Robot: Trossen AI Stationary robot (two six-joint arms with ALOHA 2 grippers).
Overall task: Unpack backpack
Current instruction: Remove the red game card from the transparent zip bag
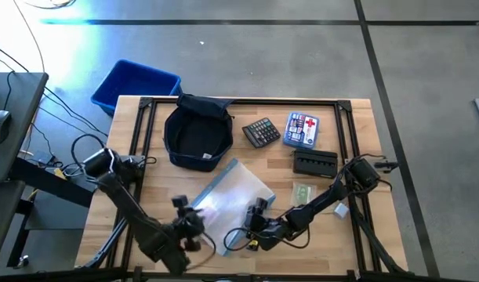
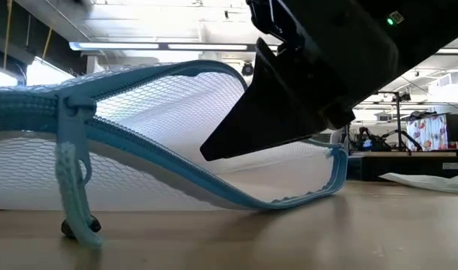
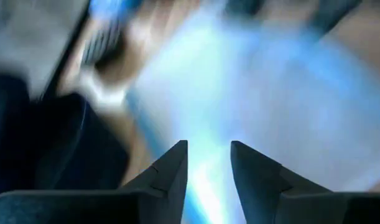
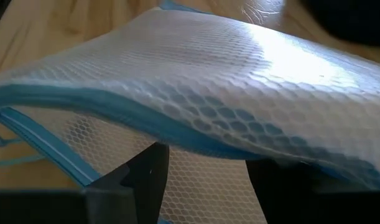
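I find the right gripper (image 1: 257, 213) part-open at the clear blue-trimmed mesh zip pouch (image 1: 233, 196), not clamping it; the dark navy fabric backpack (image 1: 197, 133) lies apart.

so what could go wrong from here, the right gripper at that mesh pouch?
1. The right gripper stands part-open at the mesh pouch; its bowed blue edge could catch a finger on retreat.
2. A dragged pouch could slide into the backpack or calculator.

No legible text; red cross sign on first-aid kit (image 1: 301, 130).
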